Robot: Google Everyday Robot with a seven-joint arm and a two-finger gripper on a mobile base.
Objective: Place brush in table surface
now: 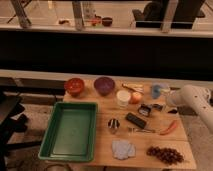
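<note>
The brush [145, 110] is a small dark squarish block with a pale rim. It lies on the light wooden slatted table surface [102, 110], right of centre. My gripper [158, 106] is at the end of the white arm [192, 97], which reaches in from the right. The gripper is low over the table, just right of the brush and very close to it. I cannot tell whether it touches the brush.
A green tray [70, 145] fills the table's left. At the back are a red bowl [75, 86], a purple bowl [104, 85], a white cup [123, 97] and a pale blue cup [157, 90]. A black bar [135, 120], a thin utensil [142, 130], a red chili [170, 127], grapes [165, 155] and a grey cloth [122, 149] lie in front.
</note>
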